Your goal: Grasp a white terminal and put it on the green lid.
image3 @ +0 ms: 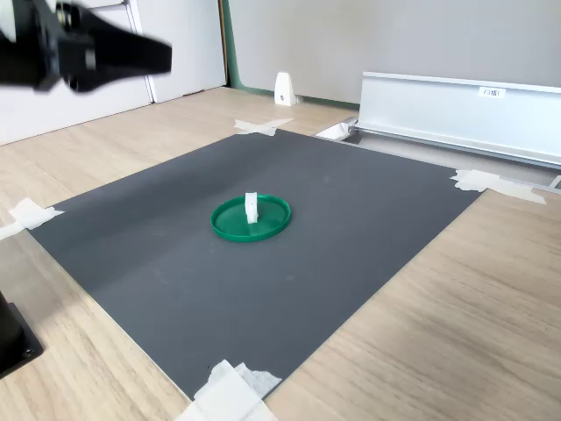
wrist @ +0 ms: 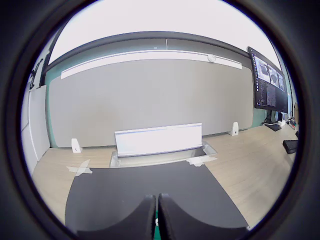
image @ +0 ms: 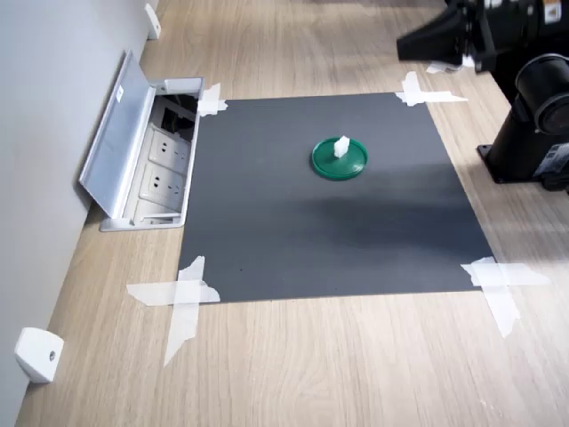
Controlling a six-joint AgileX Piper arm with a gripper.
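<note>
A small white terminal stands upright on the green lid, near the middle of the black mat, in both exterior views. My gripper is raised well above the table and off to the side of the lid, at the first exterior view's upper right and the second exterior view's upper left. In the wrist view its fingers meet with only a thin slit between them. The gripper is shut and holds nothing.
White tape strips hold the mat's corners to the wooden table. An open silver socket box lies along the mat's far edge by the wall. A white wedge box stands near the wall. The arm's black base sits beside the mat.
</note>
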